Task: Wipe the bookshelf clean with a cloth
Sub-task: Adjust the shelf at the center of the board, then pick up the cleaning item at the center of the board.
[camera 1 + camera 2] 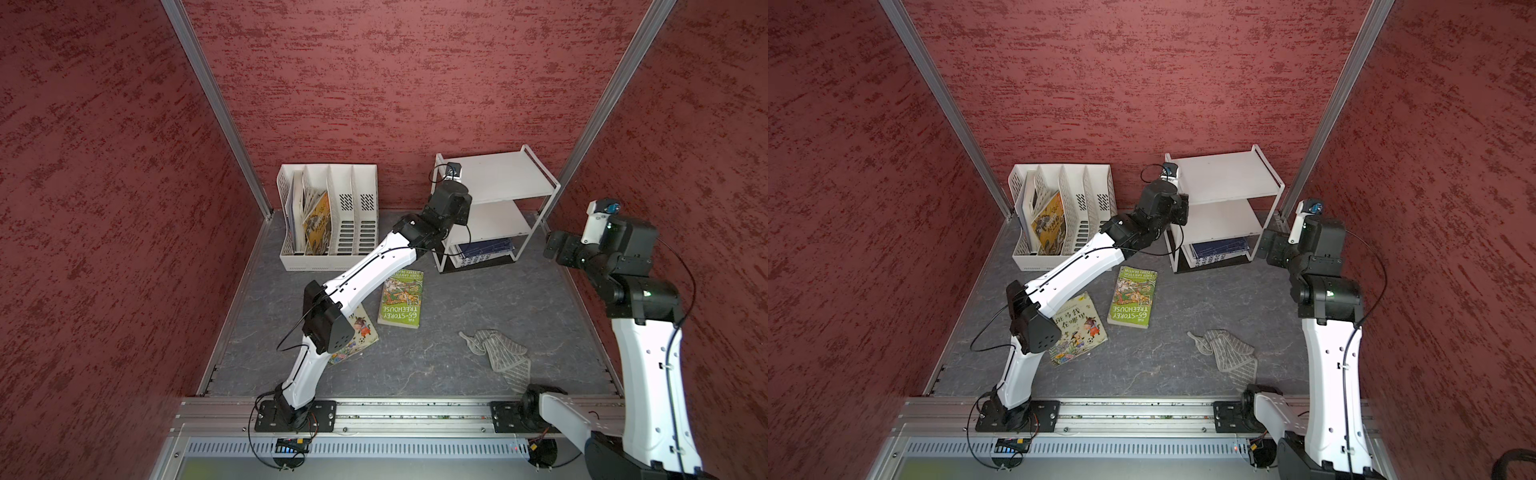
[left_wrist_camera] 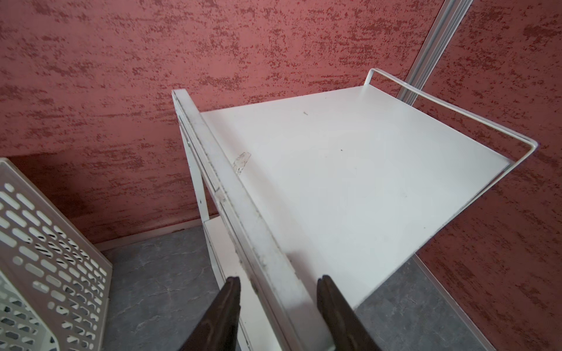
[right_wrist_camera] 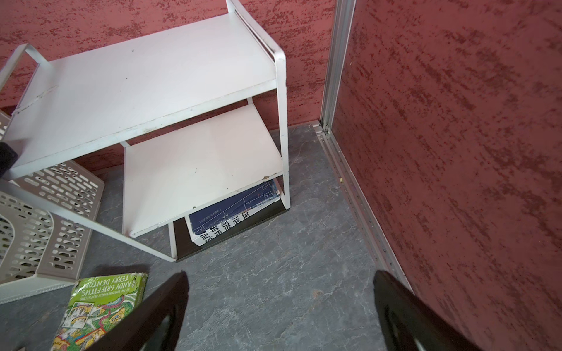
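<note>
Bookshelf (image 1: pixel 498 174) stands at the back of the desk (image 1: pixel 457 299) against the red wall, with its two upper boards bare and a blue book (image 3: pixel 234 212) lying on its black base; the cloth (image 1: pixel 498 353) lies crumpled on the desk well in front of the bookshelf, apart from both arms, so no wiping has begun.

The left pincer (image 2: pixel 278 282) sits at the bookshelf's top, on the side nearest the file organizer (image 1: pixel 328 216); in the left wrist view its jaws are partly open and straddle the top side rail (image 2: pixel 237 212), with a thin gap showing on each side, so it surrounds the rail without clearly gripping it. The right pincer (image 3: pixel 279 276) hangs above the desk just off the bookshelf's other front corner, with its jaws spread wide and nothing between them.

I judge the step in hand to be bracing the bookshelf with the left arm so that it will not slide when rubbed. The next move falls to the right arm: draw away from the bookshelf towards the cloth, come down with its jaws wide, and pinch a raised fold, since the rag is limp and lies flat at its edges; then carry it to the top board.

A green book (image 1: pixel 401 299) and a picture book (image 1: pixel 1077 332) lie in front of the bookshelf, clear of that path.
</note>
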Tool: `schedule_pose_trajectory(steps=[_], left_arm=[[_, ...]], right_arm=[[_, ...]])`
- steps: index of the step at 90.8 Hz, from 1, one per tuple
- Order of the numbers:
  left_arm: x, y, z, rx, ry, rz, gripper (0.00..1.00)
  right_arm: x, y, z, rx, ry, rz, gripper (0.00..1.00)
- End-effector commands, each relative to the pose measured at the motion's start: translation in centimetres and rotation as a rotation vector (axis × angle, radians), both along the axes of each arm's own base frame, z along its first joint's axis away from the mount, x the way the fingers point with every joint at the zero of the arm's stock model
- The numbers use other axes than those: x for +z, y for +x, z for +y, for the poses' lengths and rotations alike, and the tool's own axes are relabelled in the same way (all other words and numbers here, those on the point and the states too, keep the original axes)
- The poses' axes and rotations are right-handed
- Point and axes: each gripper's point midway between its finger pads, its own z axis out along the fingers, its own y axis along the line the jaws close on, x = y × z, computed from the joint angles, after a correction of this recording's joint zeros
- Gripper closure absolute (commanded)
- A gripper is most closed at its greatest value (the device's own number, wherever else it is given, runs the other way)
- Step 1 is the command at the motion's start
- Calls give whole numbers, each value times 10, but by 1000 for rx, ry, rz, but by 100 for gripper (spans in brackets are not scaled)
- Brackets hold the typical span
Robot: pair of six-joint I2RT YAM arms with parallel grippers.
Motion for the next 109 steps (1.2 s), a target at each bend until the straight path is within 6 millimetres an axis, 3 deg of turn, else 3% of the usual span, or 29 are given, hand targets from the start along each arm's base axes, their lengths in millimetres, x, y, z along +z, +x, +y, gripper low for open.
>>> schedule_pose_trajectory(steps=[1,15,24,40,67,80,92,109], left_arm=[[-3,5,21,37,14,21,62],[-3,10,34,63,21,16,67],[0,13,41,73,27,5,75],[7,15,52,87,29,-10,82],[11,11,63,101,47,-30,84],[12,8,64,92,34,-25,88],[14,5,65,82,32,-28,89],[21,1,69,80,29,-40,92]], right_arm=[[-21,-7,15,53,84,48,2],[-50,-17,27,83,153,85,1],[-73,-23,35,106,195,129,1],[-131,-35,53,134,332,256,1],[-235,-65,75,23,562,445,2],[-258,-71,74,-64,503,561,2],[-285,-78,85,-87,413,704,2],[-314,-86,97,-119,343,776,4]])
